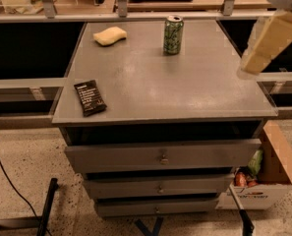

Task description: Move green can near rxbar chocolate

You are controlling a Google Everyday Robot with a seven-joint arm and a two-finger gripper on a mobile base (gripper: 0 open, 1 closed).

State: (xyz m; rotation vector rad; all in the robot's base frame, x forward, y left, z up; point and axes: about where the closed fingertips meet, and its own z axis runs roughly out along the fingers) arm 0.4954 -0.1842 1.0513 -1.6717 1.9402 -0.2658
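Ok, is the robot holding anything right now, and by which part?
Nothing seems held. The end effector hangs over the right edge of the table, far from the green can standing free at the back.

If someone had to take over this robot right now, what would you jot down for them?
Gripper: raised at the right edge of the table, well apart from the can.
Green can: upright at the back, right of the yellow sponge.
Rxbar chocolate: flat near the front left corner.
Done: nothing yet; the can is untouched.
Left: grasp the can, carry it front-left, set it beside the bar.
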